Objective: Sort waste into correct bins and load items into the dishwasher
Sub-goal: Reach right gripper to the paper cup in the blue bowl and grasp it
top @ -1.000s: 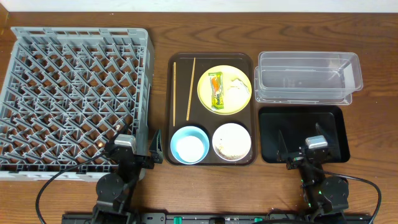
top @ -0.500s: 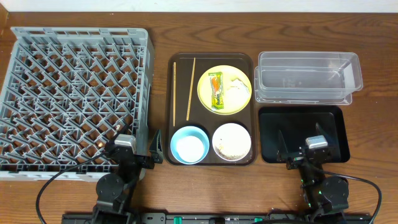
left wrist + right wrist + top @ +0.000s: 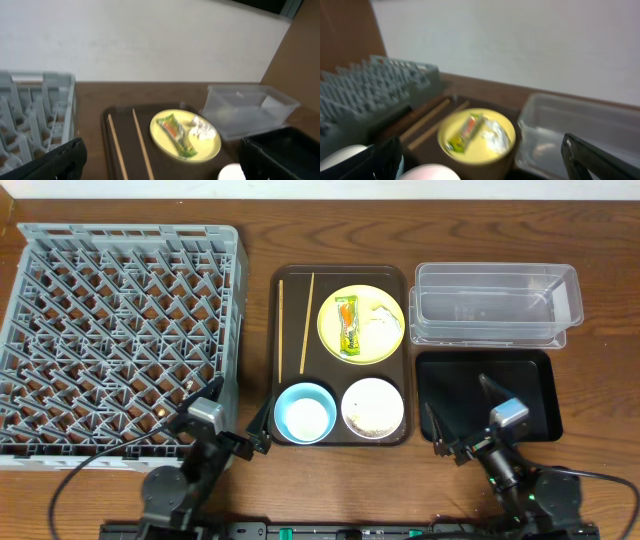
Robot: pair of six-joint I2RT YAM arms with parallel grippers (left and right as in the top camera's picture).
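The grey dish rack (image 3: pixel 120 330) fills the left side. On the brown tray, the yellow plate (image 3: pixel 361 323) holds the green-and-orange wrapper (image 3: pixel 347 326) and the white tissue (image 3: pixel 381 320). Two chopsticks (image 3: pixel 306 320) lie to its left. The light blue bowl (image 3: pixel 304 412) and the white bowl (image 3: pixel 373 408) with rice scraps sit at the front. The clear tub (image 3: pixel 495 305) and black tray (image 3: pixel 490 395) are on the right. My left gripper (image 3: pixel 238 415) is open and empty by the rack's front corner. My right gripper (image 3: pixel 462 415) is open and empty over the black tray's front.
The brown serving tray (image 3: pixel 340 275) lies between rack and bins. The left wrist view shows the plate (image 3: pixel 187 135), chopsticks (image 3: pixel 141 145) and tub (image 3: pixel 250 107). The right wrist view shows the plate (image 3: pixel 477 137), tub (image 3: pixel 575 125) and rack (image 3: pixel 380 85).
Both wrists have turned inward toward the brown tray. The left gripper swung right and the right gripper swung left. Nothing on the table has moved.
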